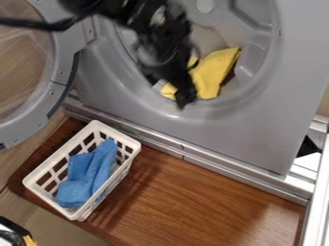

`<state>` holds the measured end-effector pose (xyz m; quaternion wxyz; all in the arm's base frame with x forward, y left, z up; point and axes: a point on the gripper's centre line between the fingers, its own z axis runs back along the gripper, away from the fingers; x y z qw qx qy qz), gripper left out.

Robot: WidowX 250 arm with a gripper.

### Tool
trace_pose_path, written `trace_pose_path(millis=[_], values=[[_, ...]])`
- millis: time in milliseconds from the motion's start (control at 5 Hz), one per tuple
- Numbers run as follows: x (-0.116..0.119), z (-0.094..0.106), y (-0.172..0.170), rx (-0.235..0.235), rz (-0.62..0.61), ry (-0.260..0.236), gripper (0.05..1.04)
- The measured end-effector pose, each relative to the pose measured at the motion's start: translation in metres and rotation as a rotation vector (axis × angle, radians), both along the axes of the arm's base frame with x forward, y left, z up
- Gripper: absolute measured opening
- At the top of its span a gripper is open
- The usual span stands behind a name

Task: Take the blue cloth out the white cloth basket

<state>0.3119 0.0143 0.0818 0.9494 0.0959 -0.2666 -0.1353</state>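
Note:
The black gripper [185, 98] hangs in front of the washer's round opening, above and to the right of the basket and apart from it. How its jaws stand cannot be made out. A white plastic basket [45, 166] with slotted walls stands on the brown wooden surface at the lower left. Inside it lies the crumpled blue cloth [88, 174], its upper end near the basket's far right corner.
A yellow cloth [212, 74] lies in the grey washer's drum opening, partly behind the arm. The round washer door [59, 77] stands open at the left. A metal ledge [212, 161] runs between washer and wooden surface [193, 206]. Metal rails rise at the right edge.

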Motion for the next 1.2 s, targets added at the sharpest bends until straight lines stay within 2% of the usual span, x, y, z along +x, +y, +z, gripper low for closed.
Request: trace_pose_path(millis=[200, 400, 600, 1000, 1200], values=[[-0.022, -0.003, 0.017, 0.025, 0.023, 0.018, 1.001], [-0.052, -0.015, 0.040, 0.044, 0.065, 0.064, 1.001], [-0.072, -0.032, 0.054, 0.072, 0.084, 0.136, 1.001], [-0.087, -0.070, 0.074, 0.057, 0.178, 0.265, 1.001], [-0.092, -0.098, 0.080, 0.056, 0.207, 0.349, 1.001]])
